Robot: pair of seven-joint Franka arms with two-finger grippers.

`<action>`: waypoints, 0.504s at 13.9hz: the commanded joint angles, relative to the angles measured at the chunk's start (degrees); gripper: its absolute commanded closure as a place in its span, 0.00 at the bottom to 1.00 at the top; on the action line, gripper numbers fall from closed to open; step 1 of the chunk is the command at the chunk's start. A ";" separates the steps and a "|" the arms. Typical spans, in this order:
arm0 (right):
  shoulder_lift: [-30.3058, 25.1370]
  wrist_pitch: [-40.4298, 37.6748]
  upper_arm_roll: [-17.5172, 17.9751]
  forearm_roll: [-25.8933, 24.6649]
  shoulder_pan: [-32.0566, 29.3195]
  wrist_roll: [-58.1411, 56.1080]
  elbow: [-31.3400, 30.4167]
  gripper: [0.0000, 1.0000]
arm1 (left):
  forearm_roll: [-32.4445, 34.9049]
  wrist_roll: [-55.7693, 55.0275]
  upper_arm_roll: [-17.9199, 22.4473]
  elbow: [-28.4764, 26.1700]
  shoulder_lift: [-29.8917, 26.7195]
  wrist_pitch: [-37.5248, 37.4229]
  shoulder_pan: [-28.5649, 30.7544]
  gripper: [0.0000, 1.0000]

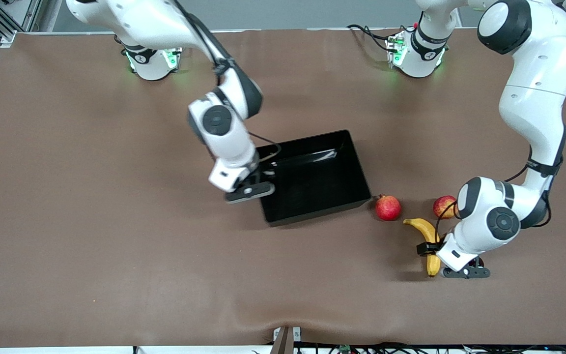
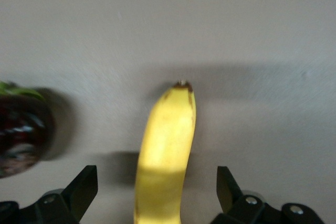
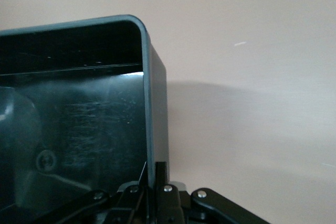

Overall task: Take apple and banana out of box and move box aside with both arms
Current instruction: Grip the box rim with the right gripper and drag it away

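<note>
Box [image 1: 329, 174]: glossy black bin with low upright walls, held up by the right gripper near the table's middle, nothing visible inside.
Right gripper [image 1: 258, 184]: at the box wall facing the right arm's end of the table; in the right wrist view [image 3: 155, 184] fingers pressed narrow on that thin wall, one inside and one outside, close to a rounded corner.
Table [image 1: 91, 221]: brown cloth cover, fruits resting on it.
Red fruit [image 1: 387, 207]: round, with a small crown, just beside the box corner nearest the front camera, toward the left arm's end; apart from the banana.
Banana [image 1: 428, 236]: long, curved, yellow, lying on the table, nearer to the front camera than the apple; dark tip visible in the left wrist view [image 2: 167, 150].
Apple [image 1: 443, 206]: small, red with yellow, partly hidden by the left arm.
Left gripper [image 1: 433, 255]: low over the banana's end nearer to the front camera; in the left wrist view [image 2: 156, 192] fingers spread wide, one on each side of the banana, neither touching it.
</note>
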 commanded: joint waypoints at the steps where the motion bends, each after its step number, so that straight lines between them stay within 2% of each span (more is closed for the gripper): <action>1: -7.59 -5.85 1.09 0.36 -5.76 0.81 -1.68 1.00 | -0.61 0.42 -1.74 -0.70 -6.83 -6.76 0.15 0.00; 5: -13.31 -14.72 1.18 0.71 -16.31 -0.07 -1.86 1.00 | -2.36 0.51 -1.65 -1.05 -15.71 -15.20 0.24 0.00; 7: -15.07 -17.37 1.18 0.71 -20.08 -1.29 -2.64 1.00 | -7.26 0.34 -1.92 -0.97 -19.84 -20.82 0.94 0.00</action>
